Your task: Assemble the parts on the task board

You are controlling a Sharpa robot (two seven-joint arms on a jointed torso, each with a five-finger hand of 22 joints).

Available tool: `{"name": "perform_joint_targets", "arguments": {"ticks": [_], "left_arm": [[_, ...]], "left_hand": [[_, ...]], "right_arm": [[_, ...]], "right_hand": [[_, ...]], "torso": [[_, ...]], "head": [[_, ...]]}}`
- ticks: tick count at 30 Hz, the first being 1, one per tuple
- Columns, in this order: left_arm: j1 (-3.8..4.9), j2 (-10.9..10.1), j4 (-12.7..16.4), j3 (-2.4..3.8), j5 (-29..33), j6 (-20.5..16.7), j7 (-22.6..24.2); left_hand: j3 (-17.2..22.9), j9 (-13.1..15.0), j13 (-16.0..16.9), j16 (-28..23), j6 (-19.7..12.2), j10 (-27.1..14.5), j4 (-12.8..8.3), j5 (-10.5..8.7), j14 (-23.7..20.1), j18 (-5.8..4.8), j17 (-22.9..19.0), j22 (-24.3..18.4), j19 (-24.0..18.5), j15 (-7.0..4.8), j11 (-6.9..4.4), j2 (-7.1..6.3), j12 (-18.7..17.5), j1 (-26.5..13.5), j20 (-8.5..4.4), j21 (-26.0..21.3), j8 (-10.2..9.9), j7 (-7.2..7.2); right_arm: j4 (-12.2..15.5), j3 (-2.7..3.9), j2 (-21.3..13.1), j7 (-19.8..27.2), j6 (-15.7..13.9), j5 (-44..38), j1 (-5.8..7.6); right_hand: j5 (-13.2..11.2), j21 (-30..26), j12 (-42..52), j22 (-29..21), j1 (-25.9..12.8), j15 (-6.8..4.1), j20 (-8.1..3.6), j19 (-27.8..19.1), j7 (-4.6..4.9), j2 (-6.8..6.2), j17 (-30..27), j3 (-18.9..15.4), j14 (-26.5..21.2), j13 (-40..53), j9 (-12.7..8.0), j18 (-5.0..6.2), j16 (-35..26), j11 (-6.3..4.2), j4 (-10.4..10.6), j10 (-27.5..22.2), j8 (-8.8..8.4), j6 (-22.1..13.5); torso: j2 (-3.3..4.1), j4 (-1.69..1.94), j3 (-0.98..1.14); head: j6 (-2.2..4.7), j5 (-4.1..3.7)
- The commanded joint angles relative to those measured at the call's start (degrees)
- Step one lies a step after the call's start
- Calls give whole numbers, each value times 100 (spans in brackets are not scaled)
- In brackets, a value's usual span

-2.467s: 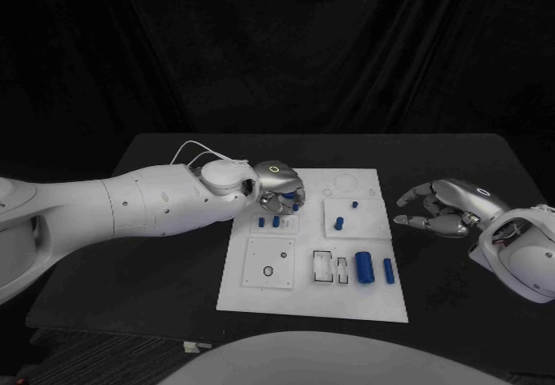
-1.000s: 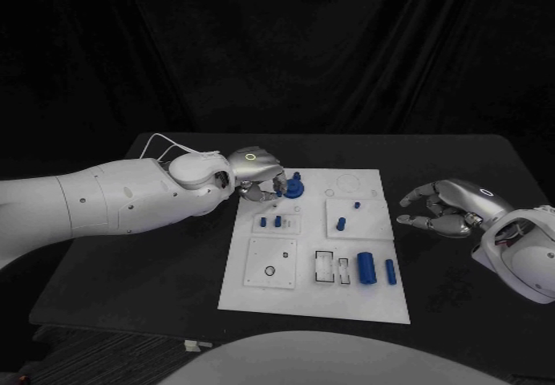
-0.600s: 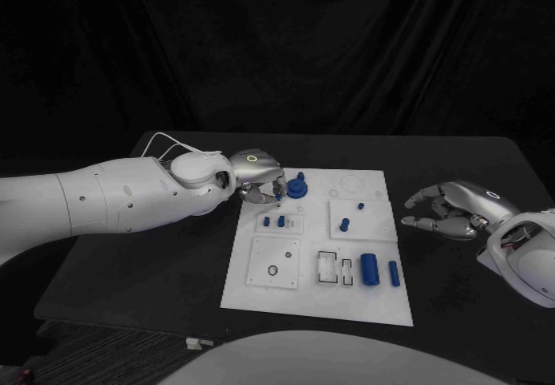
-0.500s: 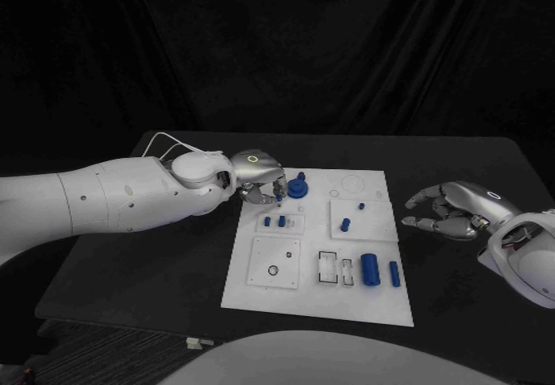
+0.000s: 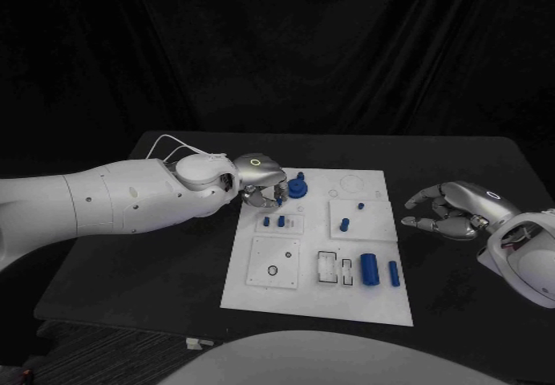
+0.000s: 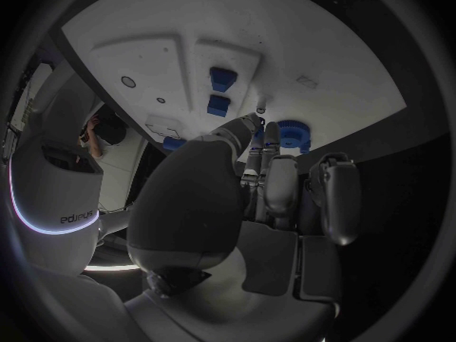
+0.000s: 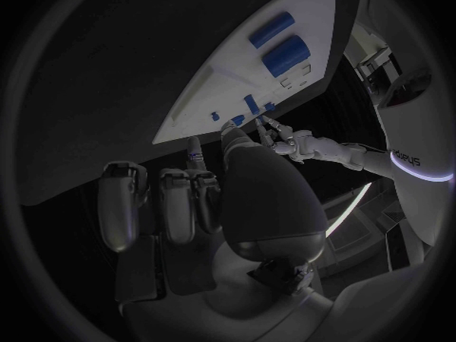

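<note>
Head view: left hand (image 5: pixel 261 186), fingers bunched, grip unclear, beside blue round part (image 5: pixel 298 189); a nudge could dislodge it.

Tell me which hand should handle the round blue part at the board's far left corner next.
Left. The left hand hangs over the white task board with its fingers right beside the round blue part. The right hand sits off the board's right edge, holding nothing.

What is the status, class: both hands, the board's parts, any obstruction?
Left hand at task board far corner, fingers beside round blue part, grip unclear. Right hand off-board, empty. Nothing obstructing.
</note>
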Motion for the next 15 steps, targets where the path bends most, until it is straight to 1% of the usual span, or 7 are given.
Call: {"name": "perform_joint_targets", "arguments": {"ticks": [1,6,15], "left_arm": [[-26,35,-15,4,-11,78,-9],[-55,68,-50,4,-11,93,-20],[-91,42,-65,4,-11,80,-143]], "left_hand": [[37,9,-7,4,-41,-30,-17,-18,-16,-13,-2,1116,-23,-2,-2,-5,-27,-51,15,6,-12,-9],[46,6,-10,3,-40,-20,-29,-11,-16,-13,-6,1117,-23,-2,0,-9,-30,-38,15,5,-15,-6],[63,2,-17,2,-34,5,-54,16,-21,-12,-11,1117,-25,2,9,-25,-36,-17,16,0,-18,5]], "right_arm": [[23,3,-1,-24,10,-4,-13],[15,3,0,-24,18,-4,-14],[11,3,-15,-37,54,-4,-15]], "right_hand": [[20,-29,15,1285,13,27,24,243,-1,29,1509,-29,611,1506,-5,76,15,41,-13,596,12,22],[20,-29,15,1285,13,27,24,243,-1,29,1509,-29,611,1506,-5,76,15,41,-13,596,12,22],[20,-29,15,1285,13,27,24,243,-1,29,1509,-29,611,1506,-5,76,15,41,-13,596,12,22]], "torso": [[0,-3,-1],[-3,-1,1],[-2,1,2]], "head": [[0,0],[0,-2],[0,-17]]}}
